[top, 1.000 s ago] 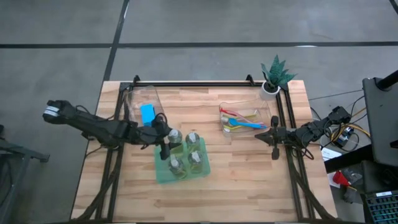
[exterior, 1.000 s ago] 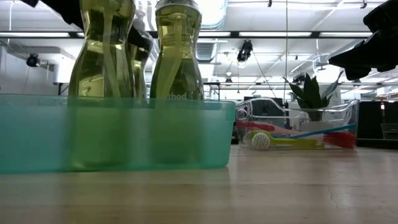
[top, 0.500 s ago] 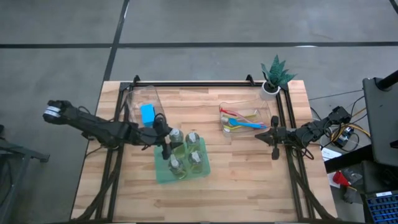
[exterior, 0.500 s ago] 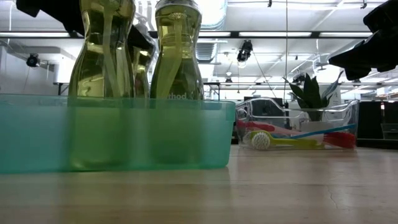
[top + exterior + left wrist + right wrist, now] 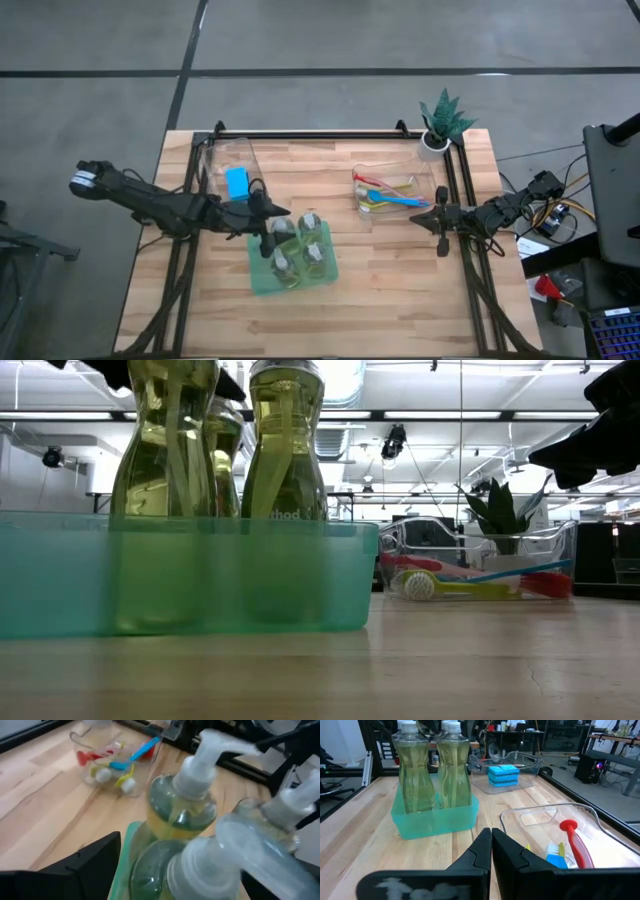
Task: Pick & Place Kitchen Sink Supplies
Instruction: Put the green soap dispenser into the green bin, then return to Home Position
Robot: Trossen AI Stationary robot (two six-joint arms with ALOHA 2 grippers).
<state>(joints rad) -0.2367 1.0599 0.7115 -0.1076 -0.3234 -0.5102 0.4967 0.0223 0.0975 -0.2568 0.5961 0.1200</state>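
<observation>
Several clear bottles of yellowish liquid with white pump caps (image 5: 308, 224) stand upright in a teal tray (image 5: 262, 285) at the table's middle. My left gripper (image 5: 278, 230) is open at the tray's far left corner. Its fingers stand on either side of one bottle's top (image 5: 200, 862), and a gap shows beside the one finger in clear view. Blue sponges (image 5: 237, 181) lie in a clear bin at the far left. Red, yellow and blue brushes (image 5: 385, 197) lie in a second clear bin. My right gripper (image 5: 420, 216) waits shut beside that bin.
A small potted plant (image 5: 441, 124) stands at the far right corner. A dark frame (image 5: 300, 135) runs along the table's far edge and down both sides. Bare wood lies along the near edge (image 5: 400, 310) and between the tray and the brush bin.
My left gripper has opened wider around the bottle's top and rolled a little; one finger now reaches farther toward the table's right. The bottles and the tray have stayed where they were.
</observation>
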